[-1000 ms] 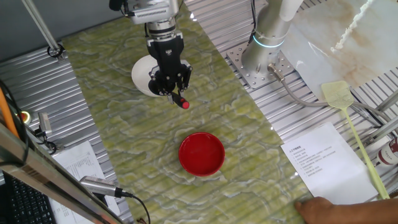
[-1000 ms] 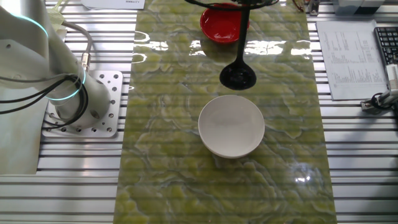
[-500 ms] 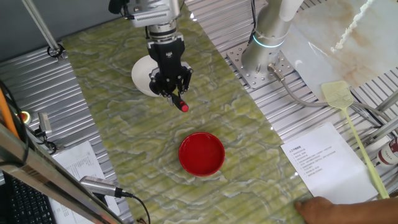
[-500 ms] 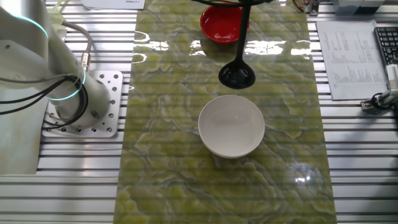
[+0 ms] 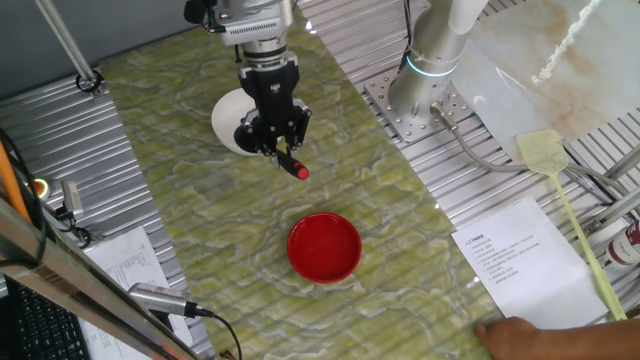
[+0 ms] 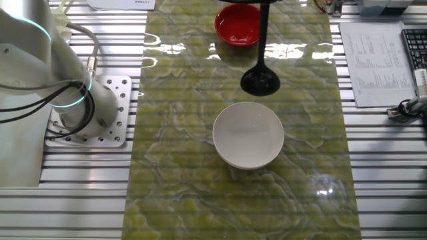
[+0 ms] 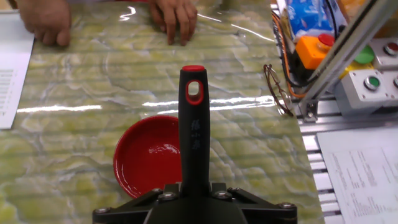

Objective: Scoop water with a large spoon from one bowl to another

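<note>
1. The table (image 6: 167,167) carries two bowls, and the change of the last half second is small: the scoop has slid a little sideways, still hanging in the air between them, not over either
2. One white bowl (image 6: 248,135) sits nearest my base; I judge the dip into it is not yet made, since the scoop is clear of its rim
3. One red bowl (image 5: 324,246) lies beyond, well apart from the white one; whether it holds water I cannot tell
4. One large spoon (image 6: 261,79), handle up, red tip poking out past my fingers
5. My one pincer (image 5: 272,140) is clamped on the spoon's handle
6. Two human hands (image 7: 43,18) rest on the far table edge
</note>
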You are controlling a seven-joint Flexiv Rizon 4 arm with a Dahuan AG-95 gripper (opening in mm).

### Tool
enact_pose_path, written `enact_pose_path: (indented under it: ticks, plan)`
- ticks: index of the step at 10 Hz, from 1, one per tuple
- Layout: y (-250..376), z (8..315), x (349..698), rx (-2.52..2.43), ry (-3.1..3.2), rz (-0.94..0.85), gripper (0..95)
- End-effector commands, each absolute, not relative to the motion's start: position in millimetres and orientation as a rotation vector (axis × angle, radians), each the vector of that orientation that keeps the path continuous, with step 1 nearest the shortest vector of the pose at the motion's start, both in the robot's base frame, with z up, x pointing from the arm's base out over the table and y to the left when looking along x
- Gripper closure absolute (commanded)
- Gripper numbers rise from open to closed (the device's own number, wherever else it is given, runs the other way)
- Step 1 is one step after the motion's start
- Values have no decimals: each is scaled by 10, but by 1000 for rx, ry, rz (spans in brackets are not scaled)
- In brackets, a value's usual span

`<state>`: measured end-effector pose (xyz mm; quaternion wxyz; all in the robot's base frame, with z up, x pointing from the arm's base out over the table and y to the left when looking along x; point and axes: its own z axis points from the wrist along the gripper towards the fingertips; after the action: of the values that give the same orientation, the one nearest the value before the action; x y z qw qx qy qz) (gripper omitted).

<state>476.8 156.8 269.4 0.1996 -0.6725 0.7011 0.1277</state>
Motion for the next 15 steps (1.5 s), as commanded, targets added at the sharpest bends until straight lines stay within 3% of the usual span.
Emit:
enact_pose_path:
  ticks: [1,15]
  plan:
    - [1566,2698,4755,-1906,1933,345,950]
    - [1994,2705,4747,-1869,1962,404,950]
